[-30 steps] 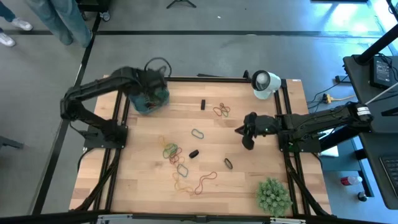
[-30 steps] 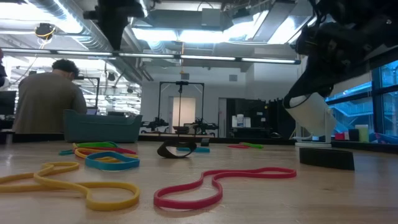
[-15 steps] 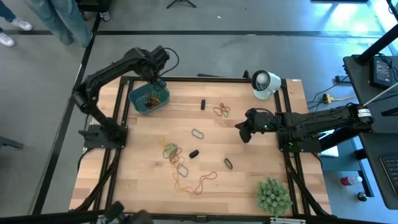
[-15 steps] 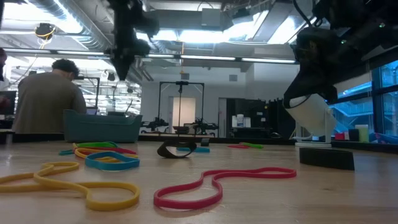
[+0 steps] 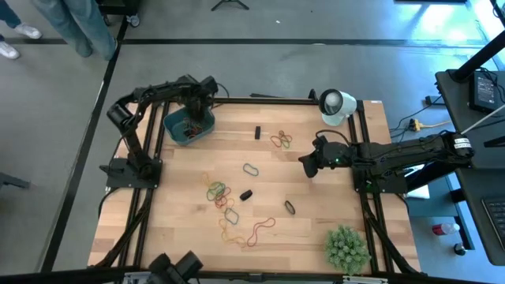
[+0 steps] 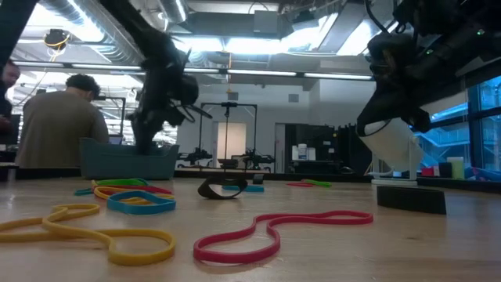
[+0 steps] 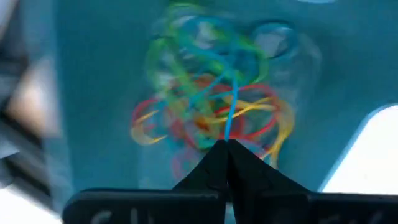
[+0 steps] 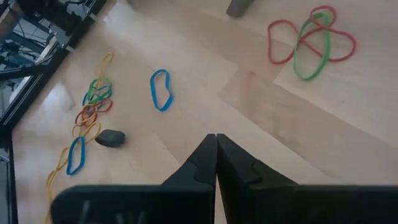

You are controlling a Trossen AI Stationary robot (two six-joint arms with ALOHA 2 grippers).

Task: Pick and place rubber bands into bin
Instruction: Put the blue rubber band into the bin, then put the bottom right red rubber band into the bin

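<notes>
Rubber bands (image 5: 229, 207) lie scattered across the wooden counter (image 5: 316, 229), most of them in a loose cluster on the near side of the teal bin (image 5: 175, 130), with a red-and-green knot (image 8: 314, 37) farther off toward the white cup (image 5: 338, 106). They look light, thin and floppy, likely to snag on one another; a free loop such as the blue one (image 8: 161, 89) seems best pinched across a single strand. Open wood surrounds most of them, though the black frame rails hem in the counter's edges. The right end effector (image 8: 216, 144), fingers pressed together and empty, hovers beside the knot. Farthest back, the left end effector (image 7: 227, 149) hangs over the bin, closed on a blue band (image 7: 231, 106) that trails up from the tangled heap (image 7: 211, 106) inside.
</notes>
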